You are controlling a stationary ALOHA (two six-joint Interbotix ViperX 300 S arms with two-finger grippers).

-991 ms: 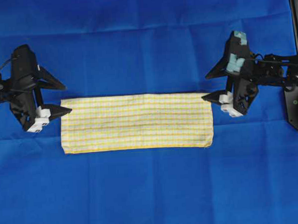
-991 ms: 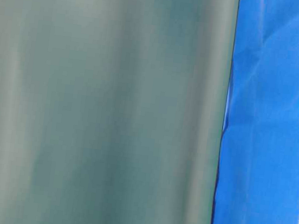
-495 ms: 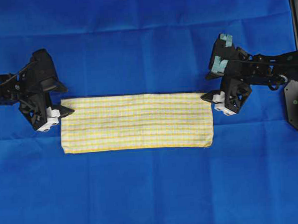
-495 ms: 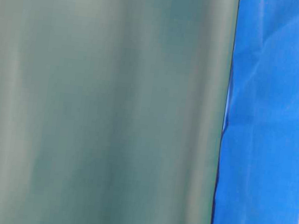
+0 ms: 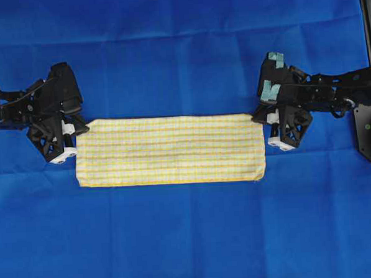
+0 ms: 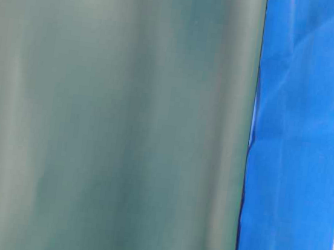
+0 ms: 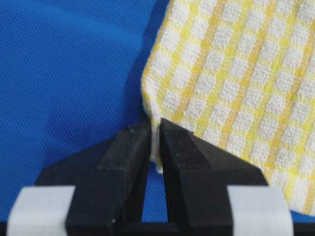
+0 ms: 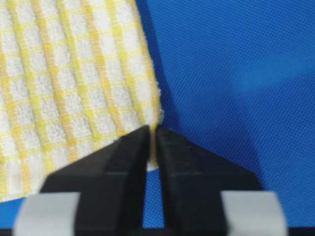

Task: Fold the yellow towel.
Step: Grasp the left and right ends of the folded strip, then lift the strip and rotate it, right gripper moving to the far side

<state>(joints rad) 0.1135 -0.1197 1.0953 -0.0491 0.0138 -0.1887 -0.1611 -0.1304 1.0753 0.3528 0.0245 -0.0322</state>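
Yellow-checked white cloth, the yellow towel point(image 5: 169, 150), lies flat as a long strip on a blue cloth point(image 5: 191, 238), stretched between the two grippers. Left gripper point(image 5: 77, 129) sits at the strip's far-left corner, its black jaws pinched together with a thin edge of towel caught between them (the wrist view shows the hem pressed in the narrow gap). Right gripper point(image 5: 259, 117) mirrors it at the far-right corner, jaws likewise nipped shut on the corner fabric. Judging by its narrow shape and a doubled-looking near edge, the towel seems already folded once lengthwise. Current step appears to be taking hold of both far corners for another fold. Next move likely calls for lifting both corners together, evenly, and carrying them toward the towel's near edge, keeping the cloth taut enough not to bunch. Table-level view is mostly blocked by a blurred grey-green surface. No brands, labels or readable writing appear anywhere
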